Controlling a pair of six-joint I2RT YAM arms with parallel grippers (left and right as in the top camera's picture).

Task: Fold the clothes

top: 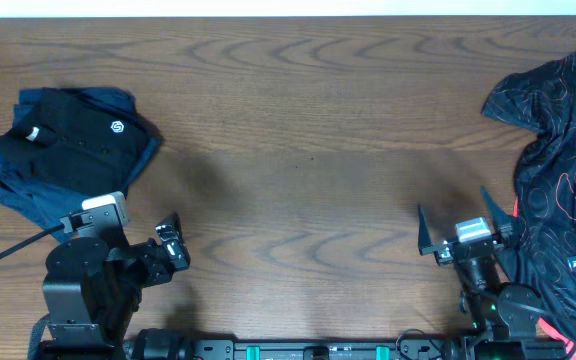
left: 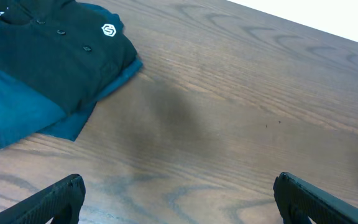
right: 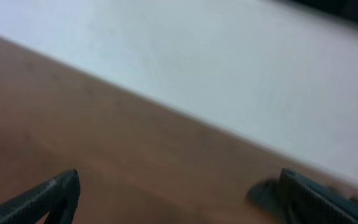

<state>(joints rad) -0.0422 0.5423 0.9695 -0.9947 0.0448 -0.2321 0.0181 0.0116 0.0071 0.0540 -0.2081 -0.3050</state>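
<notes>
A folded stack of clothes, a black polo with a white logo (top: 73,135) on top of blue cloth (top: 18,195), lies at the table's left; it also shows in the left wrist view (left: 48,68). An unfolded black garment with red line pattern (top: 563,170) lies crumpled at the right edge. My left gripper (top: 168,240) is open and empty near the front left, its fingers (left: 179,199) spread over bare wood. My right gripper (top: 458,225) is open and empty just left of the patterned garment; in its blurred view (right: 179,199) a dark bit of cloth shows by the right finger.
The wooden table (top: 298,150) spans the view, its far edge meeting a white wall (right: 197,56). A black cable (top: 8,250) runs from the left arm's wrist toward the left edge. The arm bases sit along the front edge.
</notes>
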